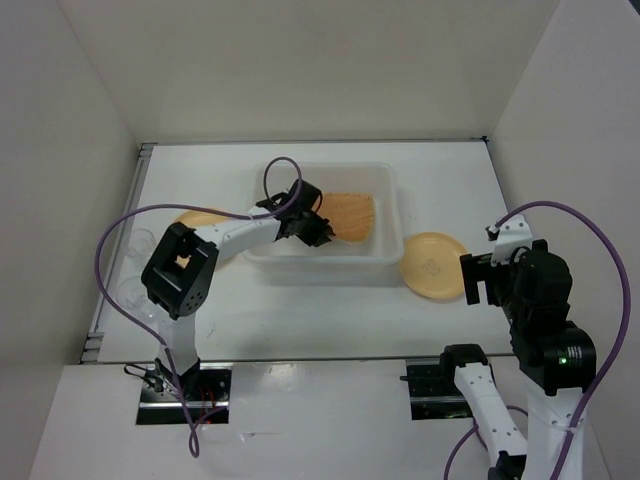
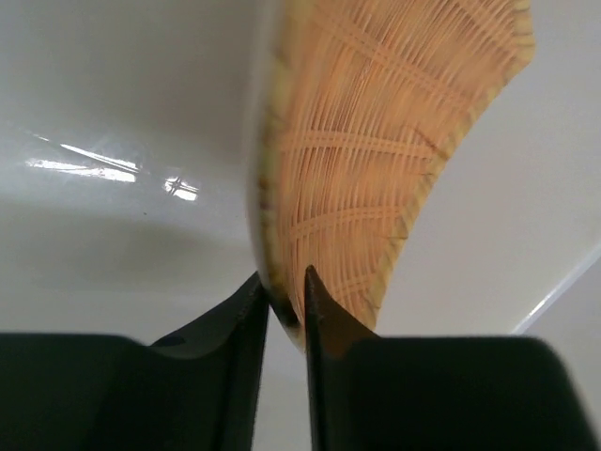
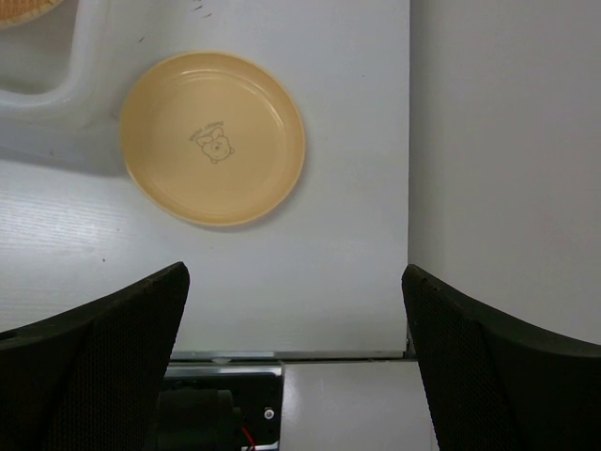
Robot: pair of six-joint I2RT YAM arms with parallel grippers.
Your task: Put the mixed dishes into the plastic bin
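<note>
The orange woven fan-shaped dish [image 1: 352, 215] is inside the translucent white bin [image 1: 385, 262], tilted. My left gripper [image 1: 316, 231] reaches over the bin's near-left part and is opening to let go of the dish's edge. The left wrist view shows the thin jaws [image 2: 286, 299] parting at the rim of the woven dish [image 2: 376, 160] over the bin floor [image 2: 113, 103]. One yellow plate [image 1: 433, 267] lies on the table right of the bin, also in the right wrist view [image 3: 214, 138]. A second yellow plate [image 1: 198, 220] lies left of the bin, partly hidden by the left arm. My right gripper [image 1: 474, 279] is open and empty, right of the first plate.
A small clear cup [image 1: 141, 243] stands near the table's left edge, with another faint clear item [image 1: 128, 293] nearer. White walls enclose the table on the left, back and right. The bin corner [image 3: 56, 80] shows in the right wrist view.
</note>
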